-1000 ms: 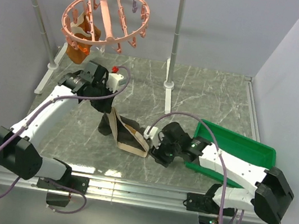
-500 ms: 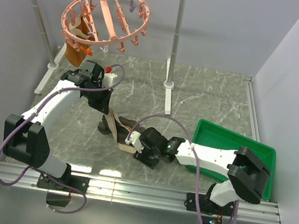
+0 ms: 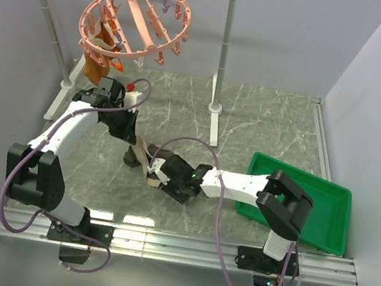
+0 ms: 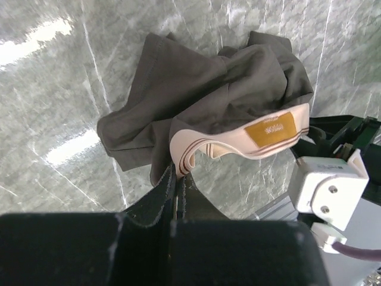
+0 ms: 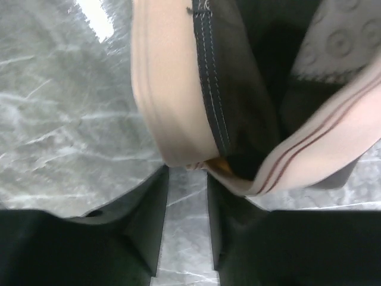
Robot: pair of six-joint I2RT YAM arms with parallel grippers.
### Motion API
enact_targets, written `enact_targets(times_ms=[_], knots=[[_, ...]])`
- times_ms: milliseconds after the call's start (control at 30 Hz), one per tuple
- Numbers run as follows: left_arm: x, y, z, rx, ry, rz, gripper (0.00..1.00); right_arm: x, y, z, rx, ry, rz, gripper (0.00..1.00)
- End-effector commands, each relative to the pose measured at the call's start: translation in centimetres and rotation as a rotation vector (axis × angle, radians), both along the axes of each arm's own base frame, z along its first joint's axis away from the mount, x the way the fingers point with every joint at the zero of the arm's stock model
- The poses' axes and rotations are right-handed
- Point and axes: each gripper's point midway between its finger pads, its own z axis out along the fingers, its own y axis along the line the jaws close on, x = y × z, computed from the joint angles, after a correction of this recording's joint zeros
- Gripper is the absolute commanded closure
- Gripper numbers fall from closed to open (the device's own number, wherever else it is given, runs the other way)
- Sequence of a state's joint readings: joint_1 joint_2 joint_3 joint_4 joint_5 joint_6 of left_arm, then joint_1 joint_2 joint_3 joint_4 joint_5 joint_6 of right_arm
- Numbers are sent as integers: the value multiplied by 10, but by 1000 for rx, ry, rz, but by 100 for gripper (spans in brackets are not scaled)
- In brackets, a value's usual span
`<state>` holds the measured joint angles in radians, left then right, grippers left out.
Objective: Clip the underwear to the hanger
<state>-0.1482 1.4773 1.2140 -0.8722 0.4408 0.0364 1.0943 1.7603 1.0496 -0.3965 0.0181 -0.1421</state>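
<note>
Left claw point(image 4: 178, 174): fingers together, clamped on one fold of the tan waistband point(image 4: 199, 142), likely to hold that edge up off the tabletop point(image 3: 266, 126).

Underwear point(image 4: 220, 89): a crumpled heap on the tabletop, between the two claws and well apart from the hanger.

Right claw point(image 5: 186, 176): fingers apart with bare marble showing between them. The waistband loop is just at the tips, not gripped. Probably lining up a second hold so the band can be spread.

Hanger point(image 3: 140, 19): on the pipe rack point(image 3: 224, 47), with an orange-brown garment point(image 3: 97, 66) clipped on its left side.
</note>
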Motion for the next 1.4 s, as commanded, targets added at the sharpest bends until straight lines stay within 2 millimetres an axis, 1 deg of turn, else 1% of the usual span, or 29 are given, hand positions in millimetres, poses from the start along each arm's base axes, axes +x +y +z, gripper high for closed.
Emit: enact_targets(times_ms=[0,100,133,200,300,333,367,433,567,600,633,700,733,800,833,867,900,933,967,1000,1033,1067,1100,1133,1167,1200,1233,1300,1367], knots=[[0,-3,5,-36,-22,-7,100,10,-3,-6,-56,-35,-44,65],[-3,-1,4,-29,-27,-17,99,19,-10,-7,-86,-60,-64,95],[-4,0,6,-29,-33,-20,100,22,-11,-1,-74,-68,-68,100],[-8,2,8,-24,-38,-43,100,29,-17,9,-65,-75,-89,100],[-11,7,18,-2,-89,-85,100,42,-25,40,-17,-106,-100,100],[-9,9,27,8,-127,-92,100,50,-27,60,14,-152,-90,100],[-7,13,31,24,-157,-103,100,53,-29,69,19,-172,-82,100],[-3,17,44,37,-206,-112,100,70,-37,97,46,-245,-76,100],[10,20,67,65,-293,-178,100,109,-54,137,71,-349,-95,100],[16,19,81,67,-340,-193,100,117,-57,146,67,-374,-89,100],[19,19,88,73,-376,-224,100,131,-63,163,79,-399,-115,100],[26,18,103,84,-438,-248,100,145,-69,184,87,-440,-127,100],[30,19,119,95,-495,-263,100,157,-73,206,103,-488,-138,100],[36,22,138,135,-587,-300,99,163,-78,229,108,-541,-137,100],[37,23,148,151,-629,-316,100,165,-80,250,133,-582,-144,100],[34,23,159,178,-697,-361,100,165,-83,258,139,-598,-143,100],[30,23,159,187,-719,-389,99,162,-85,272,160,-624,-138,100],[20,24,169,203,-778,-414,100,159,-86,276,169,-627,-132,100],[16,25,168,234,-820,-466,99,153,-88,275,167,-615,-123,100],[8,24,152,232,-812,-496,99,145,-91,272,169,-603,-105,100],[-5,26,154,252,-849,-518,99,137,-88,265,178,-581,-75,100],[-12,28,145,285,-869,-588,99,129,-90,256,160,-562,-54,100],[-30,29,113,279,-790,-642,98,115,-84,249,159,-549,-7,100],[-43,32,105,297,-793,-678,98,101,-86,220,119,-493,34,100],[-53,34,91,318,-778,-744,97,86,-84,203,112,-432,82,100],[-69,37,62,307,-707,-786,97,63,-82,175,83,-364,143,100],[-88,39,48,293,-654,-821,97,52,-83,160,64,-326,177,100],[-106,40,25,271,-592,-852,98,31,-87,129,12,-253,221,100],[-113,38,21,241,-569,-834,98,23,-83,122,2,-229,231,100]])
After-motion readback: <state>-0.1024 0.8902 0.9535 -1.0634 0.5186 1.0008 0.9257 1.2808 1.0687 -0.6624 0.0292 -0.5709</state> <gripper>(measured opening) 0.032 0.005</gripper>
